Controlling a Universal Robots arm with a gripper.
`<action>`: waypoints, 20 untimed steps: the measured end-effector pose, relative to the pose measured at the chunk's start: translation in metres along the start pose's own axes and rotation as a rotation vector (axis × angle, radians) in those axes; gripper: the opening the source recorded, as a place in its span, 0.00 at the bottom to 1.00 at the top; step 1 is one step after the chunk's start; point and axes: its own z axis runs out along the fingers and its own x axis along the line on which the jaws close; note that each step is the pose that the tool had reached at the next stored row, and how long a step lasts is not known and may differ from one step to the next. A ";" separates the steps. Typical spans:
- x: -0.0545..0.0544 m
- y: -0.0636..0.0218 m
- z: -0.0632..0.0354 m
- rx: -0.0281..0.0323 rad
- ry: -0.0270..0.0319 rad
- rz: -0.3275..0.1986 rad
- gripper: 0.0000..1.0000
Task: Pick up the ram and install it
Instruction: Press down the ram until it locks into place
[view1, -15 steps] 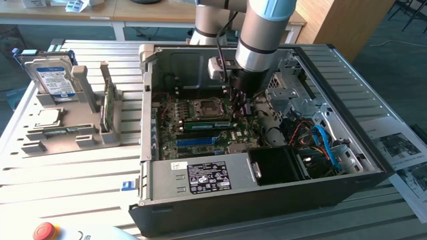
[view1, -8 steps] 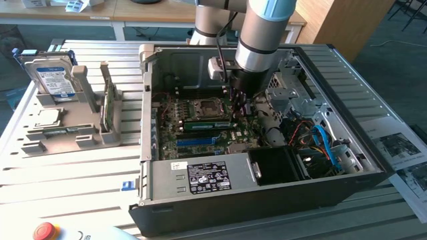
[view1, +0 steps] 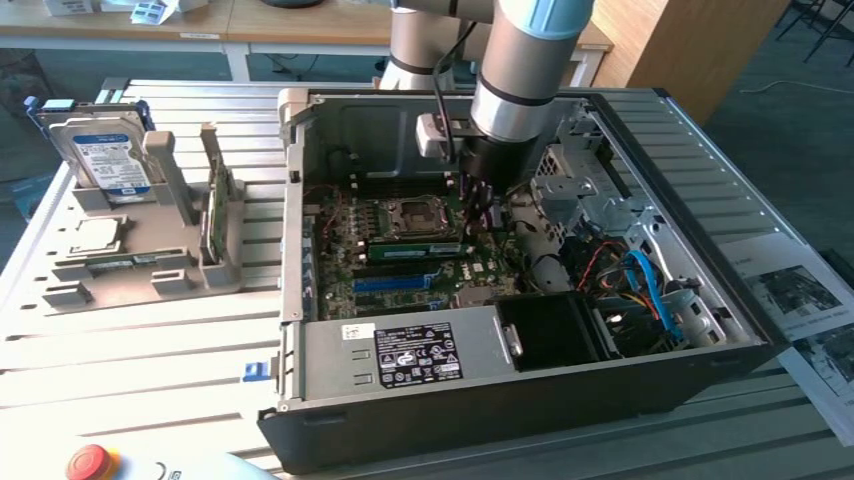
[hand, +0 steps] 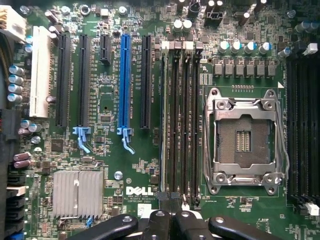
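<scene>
A: Reaching down into the open black computer case (view1: 534, 425), the grey robot arm (view1: 527, 70) has its black pincer (view1: 475, 203) low over the green motherboard (view1: 400, 285).

B: Pincer state?

A: Closed, tips pressed together, nothing between them. In the wrist view the pincer (hand: 168, 196) sits right at one end of the black memory slots (hand: 185, 120).

B: And the ram?

A: Long thin green memory stick (view1: 414, 250), standing on edge in those slots, just beside the empty silver processor socket (view1: 407, 215). From the wrist camera it's edge-on; can't tell whether the tips touch it.

B: Anything else green?

A: Another thin green board (view1: 212, 215) stands upright in the grey plastic holder (view1: 134, 275) on the pale slatted metal desk (view1: 147, 340), to the exterior view's left of the case.

B: Rest of the holder?

A: Silver hard drive with a blue-and-white label (view1: 107, 155) upright at the back, small square silver processor chip (view1: 94, 235) lying flat nearer the front.

B: Motherboard details?

A: Long blue expansion slot (hand: 124, 80), finned silver heatsink (hand: 77, 192).
</scene>
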 end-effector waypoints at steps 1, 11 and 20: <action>0.000 0.0001 -0.0013 -0.0002 -0.0001 0.000 0.11; 0.000 0.0005 -0.0068 -0.0009 0.0002 0.000 0.11; 0.000 0.0133 -0.0063 0.0000 0.0002 0.000 0.11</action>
